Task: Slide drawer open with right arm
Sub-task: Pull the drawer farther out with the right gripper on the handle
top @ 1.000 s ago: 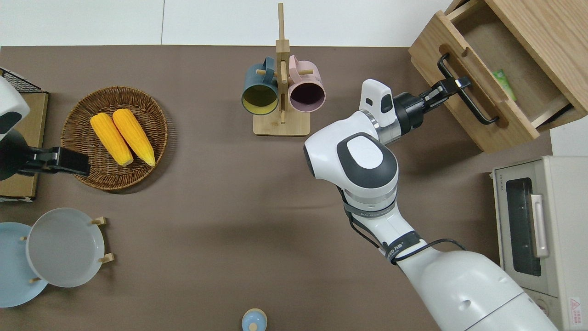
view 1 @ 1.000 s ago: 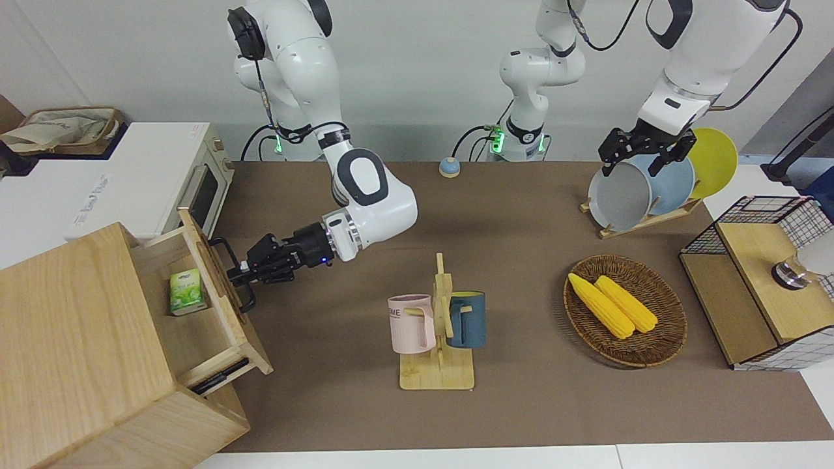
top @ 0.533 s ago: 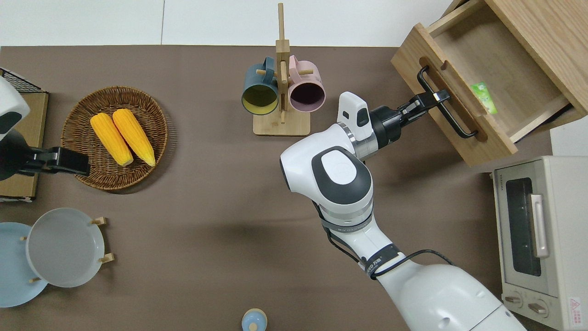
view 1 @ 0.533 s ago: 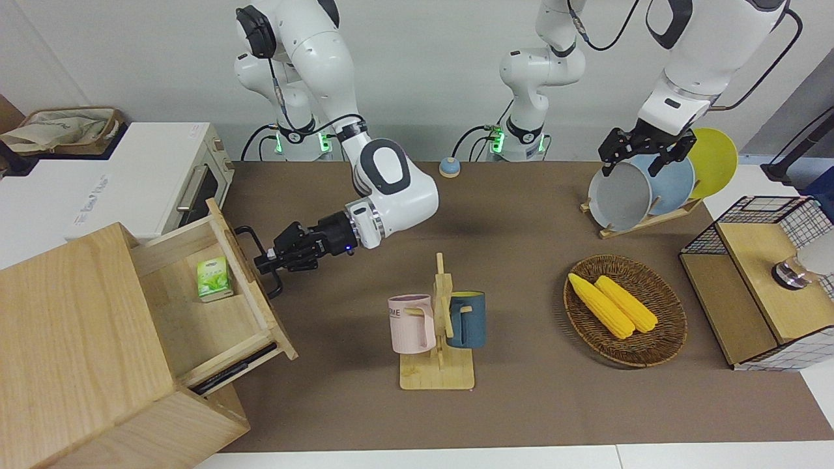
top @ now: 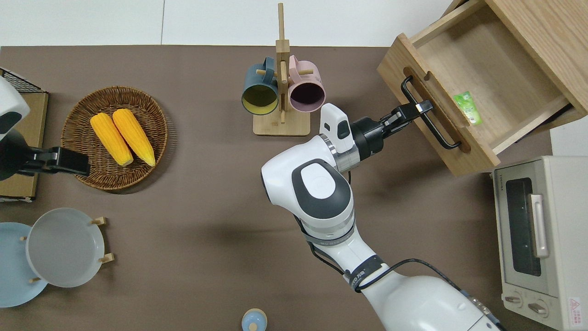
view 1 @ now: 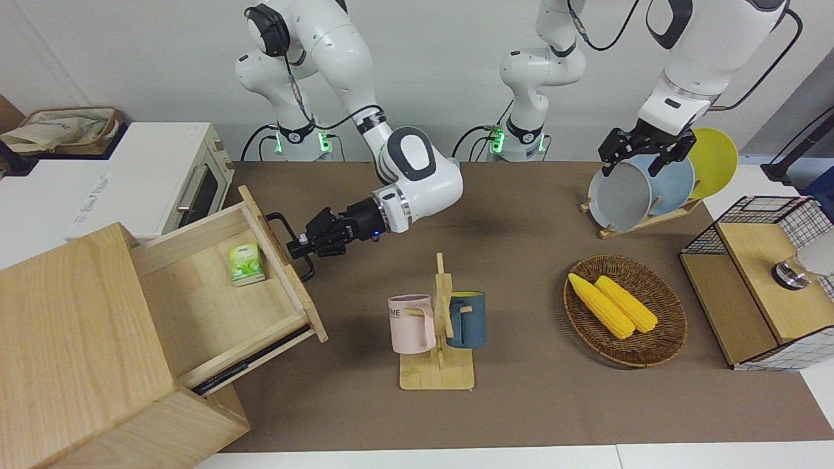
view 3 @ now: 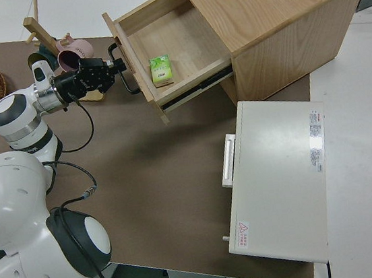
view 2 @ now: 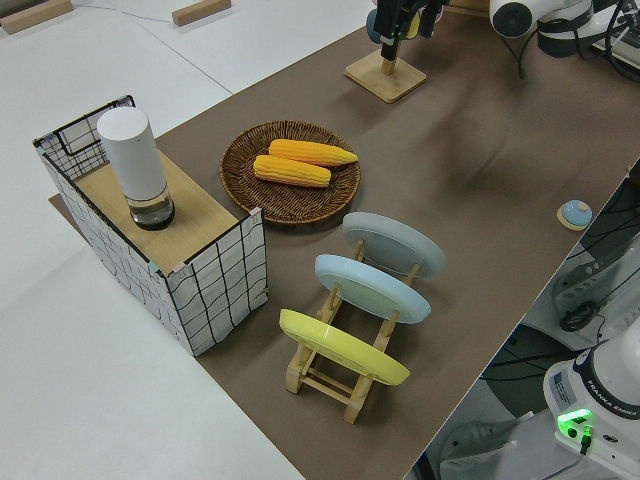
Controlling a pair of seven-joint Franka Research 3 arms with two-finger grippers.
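The drawer (view 1: 221,293), at the right arm's end of the table in the pale wood cabinet (view 1: 71,352), is pulled far out, w/ a small green carton (view 1: 247,264) inside; it probably runs stiff but easy on its side rail, so the best hold is the middle of the black U-shaped bar handle (top: 428,117). It is wide, shallow, light wood, rigid and not fragile. The right gripper (top: 421,108) has its fingers pinched on this bar approx. at mid-length; the left arm is parked, its fingers wide open.
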